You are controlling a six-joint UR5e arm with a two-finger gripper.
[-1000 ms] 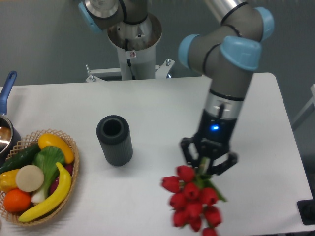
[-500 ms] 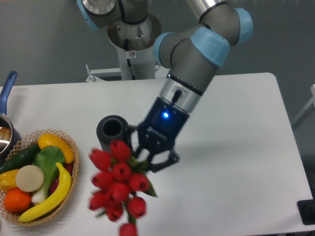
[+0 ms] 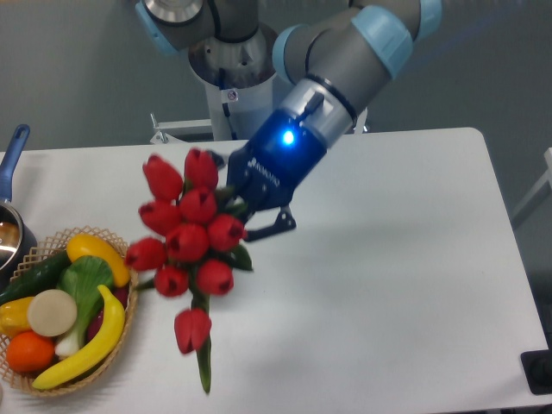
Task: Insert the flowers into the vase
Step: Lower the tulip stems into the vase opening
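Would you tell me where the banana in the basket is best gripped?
Grip the banana at its mid-length from straight above, fingers across its narrow width: it lies exposed on top of the basket, curved along the right rim, with little crowding that middle stretch.

Arm links: grey metallic tubes (image 3: pixel 341 52)
Joint caps: light blue rings (image 3: pixel 384 30)
Wrist: silver band, glowing blue light (image 3: pixel 285 138)
Gripper: black two-finger body (image 3: pixel 257 210) (partly hidden)
Base: silver pedestal (image 3: pixel 231 86)

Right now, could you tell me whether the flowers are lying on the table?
No, the flowers are held up in the air by the hand, above the table.
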